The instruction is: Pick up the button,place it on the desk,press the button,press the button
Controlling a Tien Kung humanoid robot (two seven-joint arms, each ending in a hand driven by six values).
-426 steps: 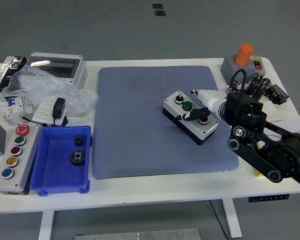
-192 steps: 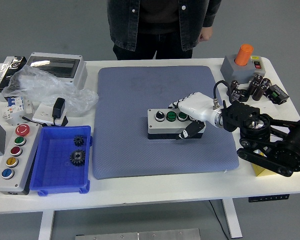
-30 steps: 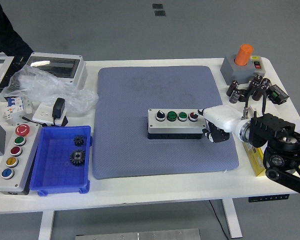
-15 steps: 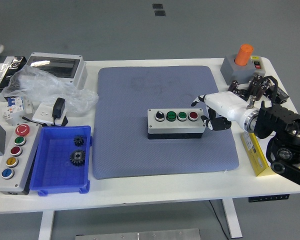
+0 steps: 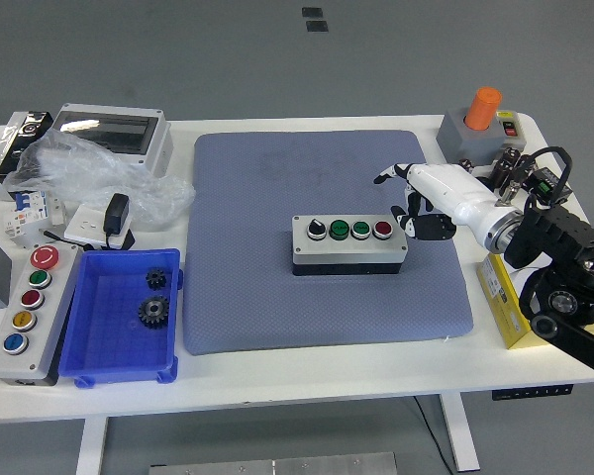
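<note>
- The button box (image 5: pixel 349 244), a grey housing with one black selector knob, two green buttons and one red button in a row on top, lies flat on the blue-grey mat (image 5: pixel 267 188), right of the mat's centre and nearer its front edge than its rear edge.
- The mat covers the middle of the white tabletop (image 5: pixel 277 381), so the box rests on the mat, not on bare tabletop.
- The right hand (image 5: pixel 431 198) hovers just beyond the right end of the box, above the mat's right edge, and does not touch the box.
- Its fingers (image 5: pixel 388 175) are loosely spread and hold nothing.
- The left hand is not visible in the head view.
- Task status, as a judgement: the pick-up and placing steps appear complete, since the box sits squarely on its base and is free of the hand.
- Whether either press has been performed cannot be determined from the button positions.
- With the hand clear of the buttons, at least one press is probably outstanding; the red button is the nearest to the fingertips.
</note>
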